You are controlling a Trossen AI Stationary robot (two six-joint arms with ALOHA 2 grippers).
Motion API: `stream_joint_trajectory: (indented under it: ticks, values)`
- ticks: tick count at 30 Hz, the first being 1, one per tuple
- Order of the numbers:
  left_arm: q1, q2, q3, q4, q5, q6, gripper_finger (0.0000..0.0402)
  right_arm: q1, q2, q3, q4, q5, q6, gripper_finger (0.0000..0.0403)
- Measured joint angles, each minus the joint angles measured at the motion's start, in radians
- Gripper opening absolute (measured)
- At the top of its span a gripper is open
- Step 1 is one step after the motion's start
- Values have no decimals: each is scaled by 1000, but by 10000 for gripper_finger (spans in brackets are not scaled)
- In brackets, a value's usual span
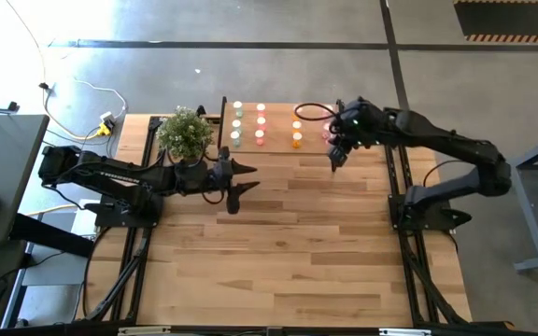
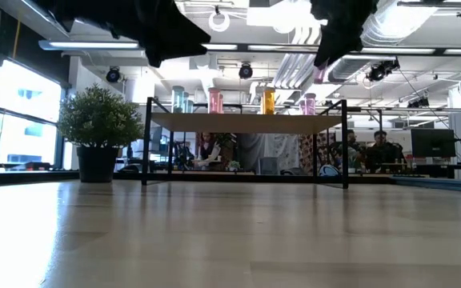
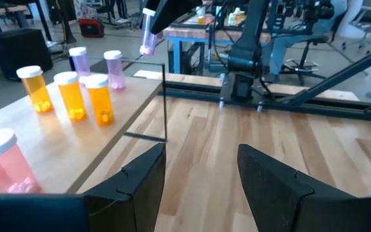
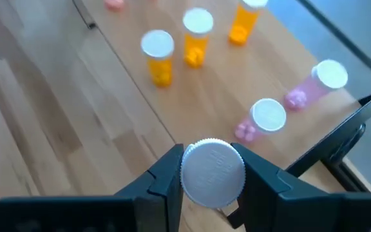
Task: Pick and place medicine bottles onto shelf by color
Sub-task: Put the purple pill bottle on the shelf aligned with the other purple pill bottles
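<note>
At upper centre of the high view: shelf (image 1: 278, 110) carrying medicine bottles (image 1: 260, 126) in colour rows, green, pink, orange, two magenta (image 4: 269, 118) nearest its right edge. Near that edge: right gripper (image 4: 211, 169) clenched on white-capped magenta bottle (image 4: 212, 173), raised. Centre left: left gripper (image 1: 238, 182), fingers parted, empty. Beside it: potted plant (image 1: 186, 133). Lower frame: bare slatted table (image 1: 288, 261).

The slatted light-wood tabletop (image 1: 278, 243) carries a green potted plant in a dark pot (image 1: 186, 133) and, beside it, a low shelf with a pale wooden top and thin black legs (image 1: 276, 142). On the shelf stand small pale-capped bottles in rows: pale green (image 1: 236, 126), pink (image 1: 260, 125), orange (image 1: 296, 133), and two magenta ones (image 4: 288, 106) just ahead of the right claw (image 4: 211, 173).
</note>
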Motion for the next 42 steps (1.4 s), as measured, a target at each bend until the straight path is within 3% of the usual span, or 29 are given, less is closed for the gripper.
stream_joint_trajectory:
  ticks: [18, 42]
  values:
    - [5, 0, 0, -21, 59, 26, 184, -72, 212, 34, -52, -55, 27, 104]
    - [6, 0, 0, -21, 55, 41, 184, -137, 222, 34, 1, -3, -17, 104]
